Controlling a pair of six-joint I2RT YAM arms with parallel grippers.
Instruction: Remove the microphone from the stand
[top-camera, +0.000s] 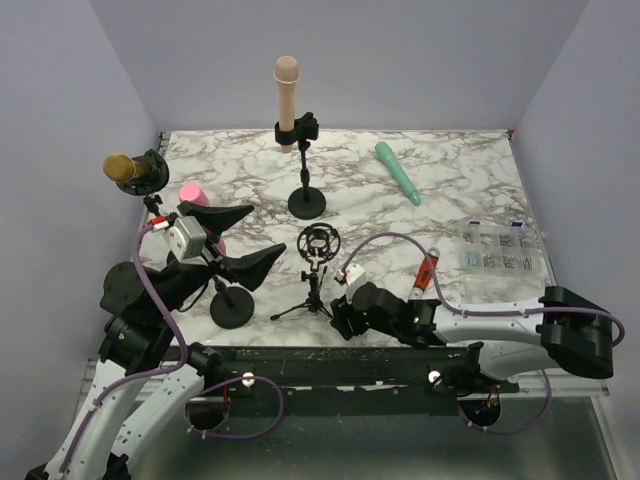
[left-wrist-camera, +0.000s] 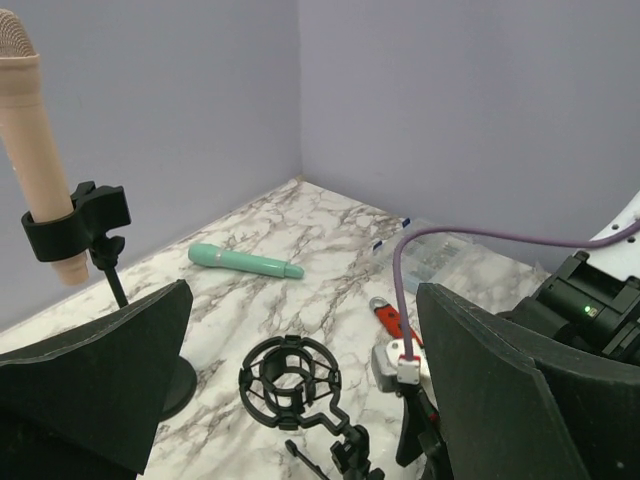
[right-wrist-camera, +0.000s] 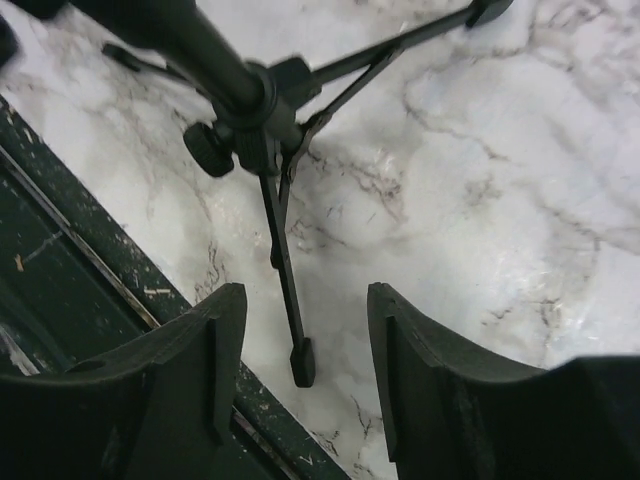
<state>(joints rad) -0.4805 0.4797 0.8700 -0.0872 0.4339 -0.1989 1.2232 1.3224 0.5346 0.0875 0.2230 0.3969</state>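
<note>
**Both jaws released, beige and gold microphones seated in their clips**

Nearest, the right gripper (right-wrist-camera: 305, 300) lies low over the desk's (top-camera: 450, 200) near edge. Its jaws are parted and hold nothing, and one leg of the tripod stand (right-wrist-camera: 255, 100) ends just ahead of the gap. That low pose would suit steadying the tripod, whose shock mount (left-wrist-camera: 248, 385) holds nothing.

The left gripper (top-camera: 268, 229) hovers with its jaws spread wide and empty, just beside a pink microphone (top-camera: 193, 193). The pink one is half hidden, and it may sit on the round-base stand (top-camera: 232, 308), though I cannot tell.

Farther back, the beige microphone (top-camera: 287, 85) stands upright in its clip (left-wrist-camera: 75, 225), ready to be lifted out. A gold microphone (top-camera: 122, 167) is clipped at the left edge, and a green microphone (top-camera: 398, 172) lies loose on the marble.

Only the right wrist view shows the jaws clear of the tripod leg. The left wrist view shows the clip wrapping the beige microphone's lower body. The gold and pink microphones appear only from above.
</note>
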